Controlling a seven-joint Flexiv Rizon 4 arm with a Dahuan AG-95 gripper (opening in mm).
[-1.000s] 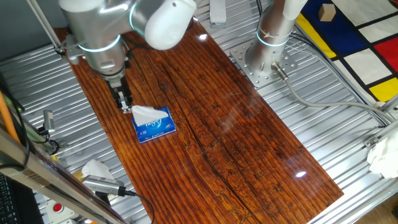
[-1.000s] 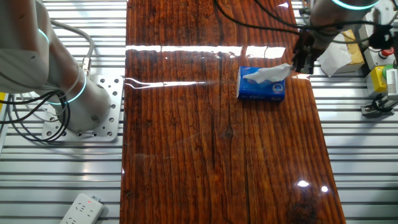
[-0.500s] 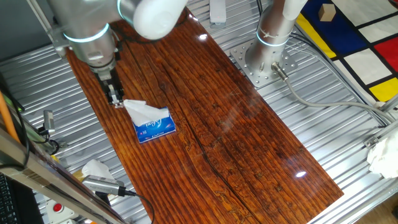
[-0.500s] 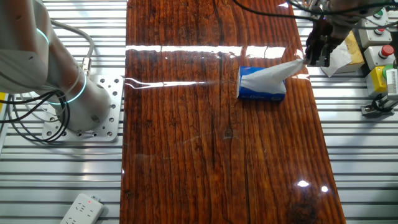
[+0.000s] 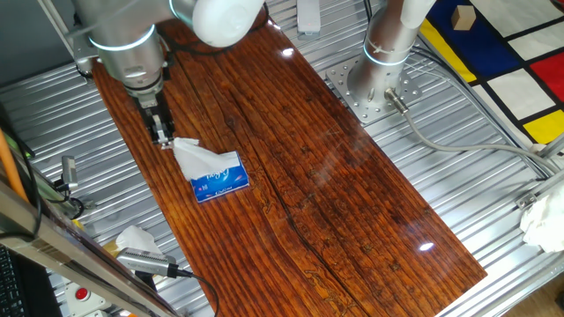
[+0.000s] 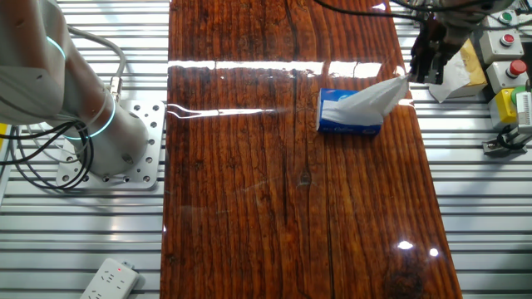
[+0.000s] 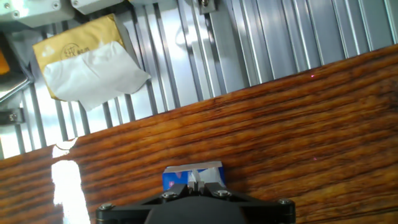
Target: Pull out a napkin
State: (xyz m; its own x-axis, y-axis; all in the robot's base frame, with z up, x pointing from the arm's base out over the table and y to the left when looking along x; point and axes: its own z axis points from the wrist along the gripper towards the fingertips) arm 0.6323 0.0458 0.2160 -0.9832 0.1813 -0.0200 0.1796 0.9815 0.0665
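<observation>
So the claw [image 5: 162, 138] is pinched closed on the napkin's [image 5: 196, 159] free tip. The sheet stretches in a taut diagonal from the blue pack [image 5: 218, 179] up toward the near tabletop [image 5: 352, 211] edge; its root sits in the pack.

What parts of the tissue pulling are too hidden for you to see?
- Hand view: the gripper fingertips sit behind the hand's black body at the bottom edge, so the napkin's pinched end is hidden.
- Both fixed views: the napkin corner between the fingers is too small to make out.
- All views: how much napkin remains inside the blue pack is covered.
</observation>
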